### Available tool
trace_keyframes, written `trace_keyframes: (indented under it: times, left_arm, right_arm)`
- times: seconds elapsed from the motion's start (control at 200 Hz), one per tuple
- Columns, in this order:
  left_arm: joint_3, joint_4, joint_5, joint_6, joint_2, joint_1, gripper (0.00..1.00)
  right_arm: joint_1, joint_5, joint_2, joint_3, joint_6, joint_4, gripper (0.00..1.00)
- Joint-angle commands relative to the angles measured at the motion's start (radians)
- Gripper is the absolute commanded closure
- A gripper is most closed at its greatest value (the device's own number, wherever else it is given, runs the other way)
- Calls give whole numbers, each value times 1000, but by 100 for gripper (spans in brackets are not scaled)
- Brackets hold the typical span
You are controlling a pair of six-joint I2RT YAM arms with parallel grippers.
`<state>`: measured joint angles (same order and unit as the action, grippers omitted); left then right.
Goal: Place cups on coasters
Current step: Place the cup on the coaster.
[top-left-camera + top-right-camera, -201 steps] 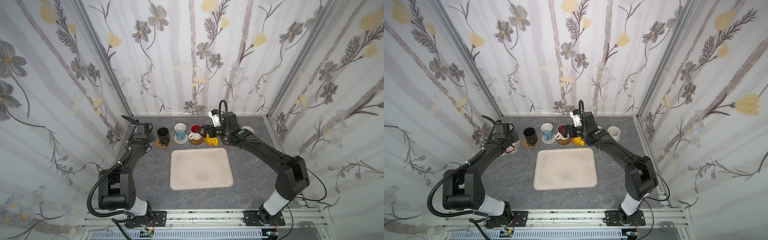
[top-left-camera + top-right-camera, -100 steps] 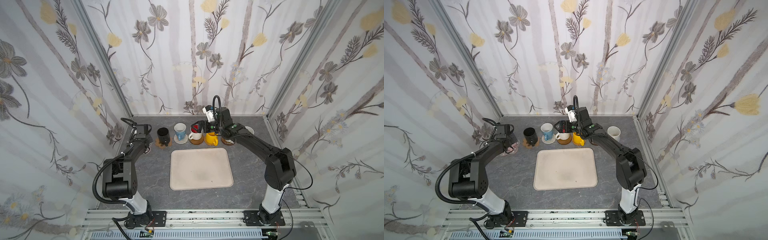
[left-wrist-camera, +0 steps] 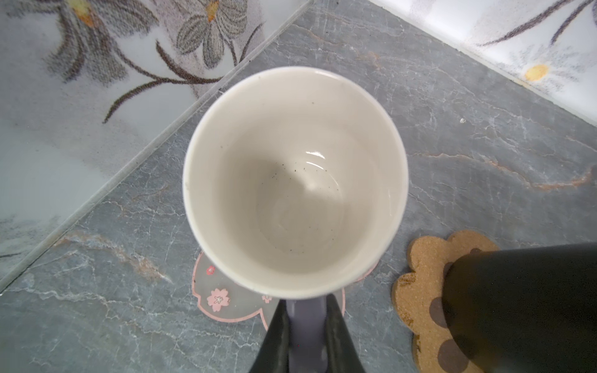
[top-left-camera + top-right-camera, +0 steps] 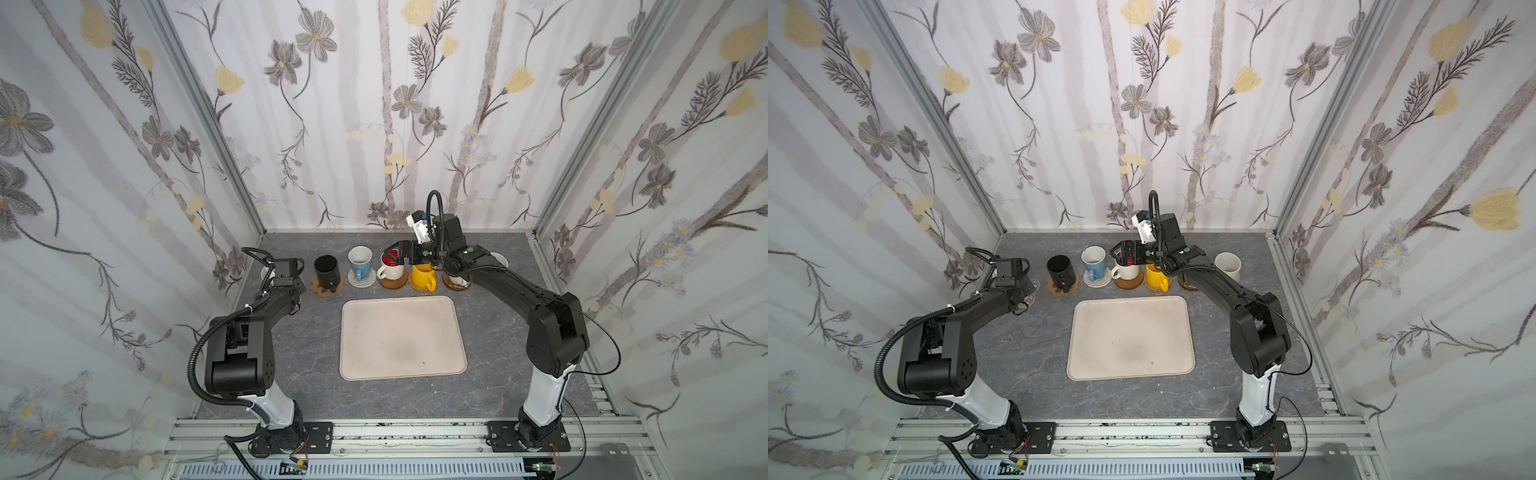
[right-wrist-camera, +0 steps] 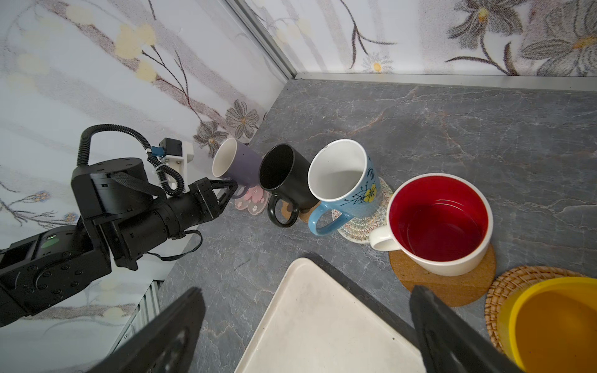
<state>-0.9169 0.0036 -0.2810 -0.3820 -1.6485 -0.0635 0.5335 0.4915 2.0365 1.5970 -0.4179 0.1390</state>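
Observation:
My left gripper (image 3: 307, 303) is shut on the handle of the lavender cup (image 3: 294, 181), which stands on the pink blossom coaster (image 3: 223, 297) by the left wall. To its right stand the black cup (image 5: 284, 174) on the brown paw coaster (image 3: 420, 290), the light blue cup (image 5: 345, 174) on the whitish woven coaster (image 5: 358, 226), the white cup with red inside (image 5: 439, 222) on the wooden disc (image 5: 452, 287), and the yellow cup (image 5: 555, 323) on the rattan coaster (image 5: 517, 277). My right gripper (image 4: 395, 255) hangs open above the red-inside cup, holding nothing.
The large beige tray (image 4: 401, 336) lies in the middle, just in front of the row of cups. A cream-white cup (image 4: 1228, 266) stands at the back right. A brown disc (image 4: 1187, 284) lies mostly hidden under my right arm. Walls close in the left, back and right.
My right gripper has shifted slightly left and back by the red-inside cup, still open. The left gripper has kept its hold on the lavender cup's handle.

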Motion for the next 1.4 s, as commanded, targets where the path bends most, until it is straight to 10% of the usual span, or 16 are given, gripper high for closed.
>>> trace_keyframes:
  times: [0.0,0.295,1.394]
  left_arm:
    - [6,108,4,-33,0,-1,100]
    - [31,116,6,-53,3,-1,100]
    - [51,118,42,-2,174,-1,1]
  right_arm:
    - [-2,15,6,-3,5,-15,0]
    - [-2,13,-4,-11,7,-18,0]
    - [-14,-2,-66,-12,5,-13,0]
